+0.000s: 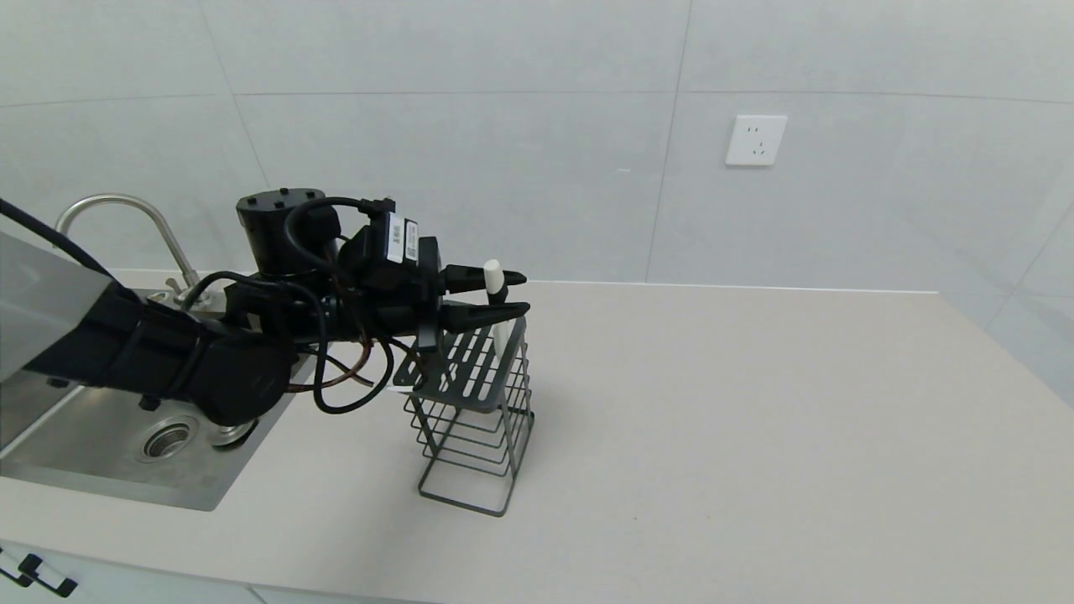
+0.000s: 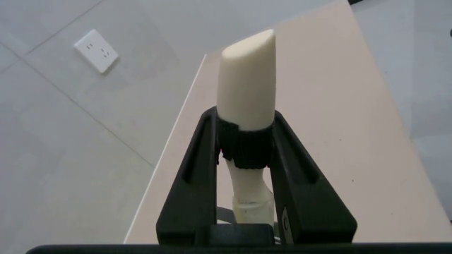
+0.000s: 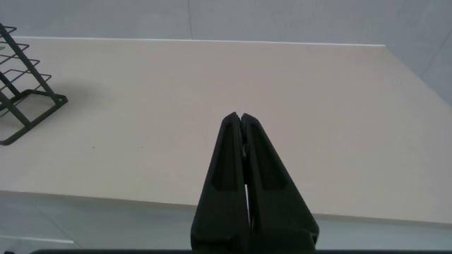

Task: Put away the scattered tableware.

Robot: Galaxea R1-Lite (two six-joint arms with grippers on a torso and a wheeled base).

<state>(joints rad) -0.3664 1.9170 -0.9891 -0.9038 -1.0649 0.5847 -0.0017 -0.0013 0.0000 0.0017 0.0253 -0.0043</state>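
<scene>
A cream-white utensil handle (image 1: 493,273) stands upright in my left gripper (image 1: 523,293), which is shut on it. The handle's lower part is still above the top of a dark wire cutlery rack (image 1: 470,419) on the beige counter (image 1: 713,419). In the left wrist view the handle (image 2: 246,77) rises between the two black fingers (image 2: 200,162); its lower end is hidden. My right gripper (image 3: 240,118) is shut with nothing in it, above bare counter, with the rack's base (image 3: 21,106) far off to one side.
A steel sink (image 1: 84,453) with a curved faucet (image 1: 117,201) lies left of the rack, under my left arm. A wall socket (image 1: 756,140) is on the tiled wall. The counter stretches wide to the right of the rack.
</scene>
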